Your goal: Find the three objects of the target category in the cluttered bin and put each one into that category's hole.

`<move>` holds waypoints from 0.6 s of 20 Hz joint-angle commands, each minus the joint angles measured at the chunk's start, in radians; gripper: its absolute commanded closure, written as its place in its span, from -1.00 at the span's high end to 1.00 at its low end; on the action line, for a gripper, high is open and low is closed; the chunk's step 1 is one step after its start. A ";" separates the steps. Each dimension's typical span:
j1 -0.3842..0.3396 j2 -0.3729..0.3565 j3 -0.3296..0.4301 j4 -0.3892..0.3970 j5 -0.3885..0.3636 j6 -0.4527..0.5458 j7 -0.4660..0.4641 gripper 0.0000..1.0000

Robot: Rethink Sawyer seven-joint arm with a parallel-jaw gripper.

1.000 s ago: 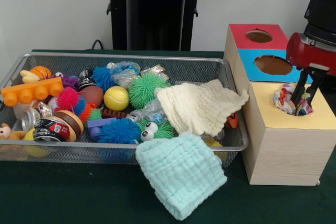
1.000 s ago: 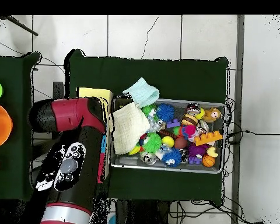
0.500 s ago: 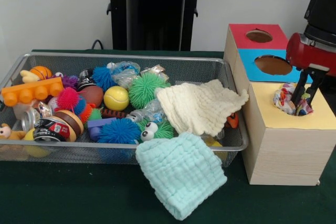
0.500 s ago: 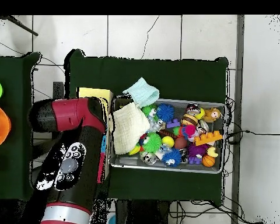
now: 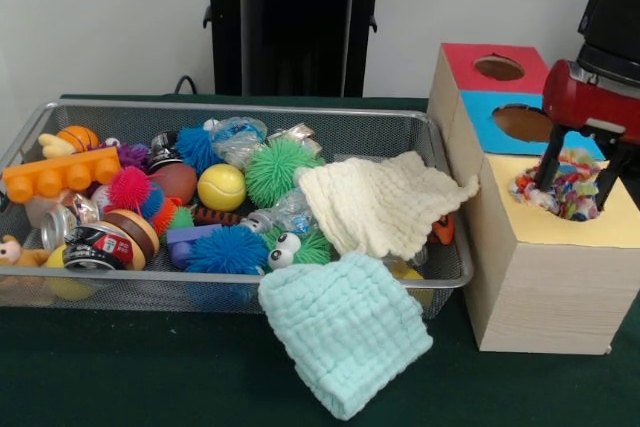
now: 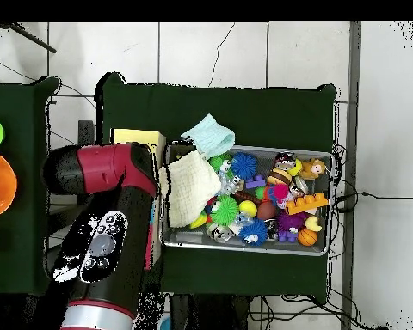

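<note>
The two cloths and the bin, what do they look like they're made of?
The cream cloth and the mint cloth look like soft woven cotton, matte, with a puckered, waffle-like surface and limp folds. The bin looks like metal wire mesh with a shiny silver rim; you can see through its walls. The fibre itself can't be confirmed.

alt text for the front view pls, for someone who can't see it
The gripper stands open around a multicoloured cloth sitting in the yellow hole of a wooden box. Beside it, a wire bin of toys has two cloths draped over its edge.
</note>
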 commanded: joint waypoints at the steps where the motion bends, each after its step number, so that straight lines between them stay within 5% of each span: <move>1: -0.010 0.039 0.061 0.017 0.049 0.023 0.239 1.00; 12: -0.014 0.017 0.061 0.066 0.054 -0.001 0.226 1.00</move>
